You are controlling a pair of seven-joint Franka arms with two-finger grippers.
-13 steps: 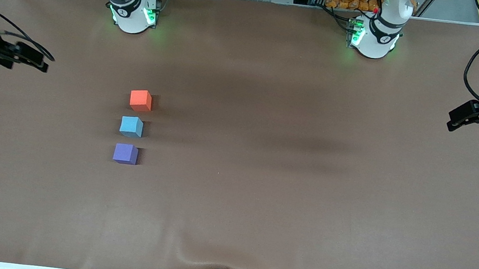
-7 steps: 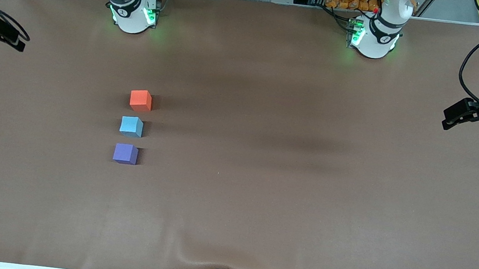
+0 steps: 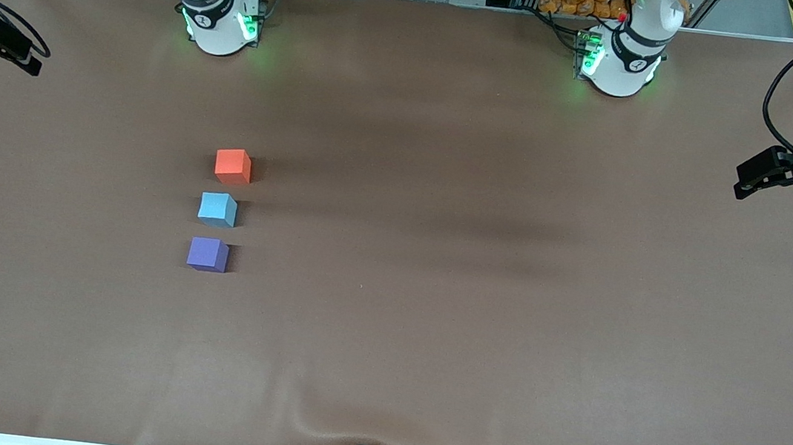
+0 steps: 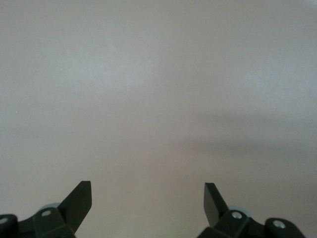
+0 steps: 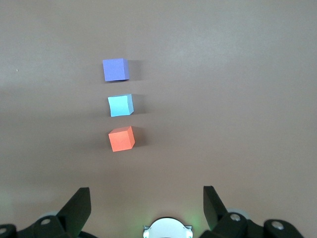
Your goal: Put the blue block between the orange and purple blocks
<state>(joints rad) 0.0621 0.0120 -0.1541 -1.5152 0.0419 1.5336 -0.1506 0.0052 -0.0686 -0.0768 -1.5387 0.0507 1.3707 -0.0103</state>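
Three small cubes stand in a short row on the brown table, toward the right arm's end. The orange block point(image 3: 233, 166) is farthest from the front camera, the purple block point(image 3: 208, 254) nearest. The light blue block point(image 3: 218, 209) stands between them, apart from both. The right wrist view shows the same row: purple point(image 5: 115, 69), blue point(image 5: 120, 105), orange point(image 5: 121, 139). My right gripper point(image 3: 32, 64) point(image 5: 146, 196) is open and empty, up over the table's edge at the right arm's end. My left gripper point(image 3: 742, 186) point(image 4: 147, 191) is open and empty, up over the left arm's end.
The brown table cover point(image 3: 430, 316) has a small wrinkle at its front edge point(image 3: 343, 425). The arms' bases point(image 3: 222, 20) point(image 3: 618, 62) stand along the back edge. The right arm's base also shows in the right wrist view point(image 5: 167, 229). The left wrist view shows only bare table point(image 4: 158, 99).
My right gripper has pulled away toward the table's edge and back toward the bases' side. My left gripper has shifted slightly the same way. The three blocks have not moved.
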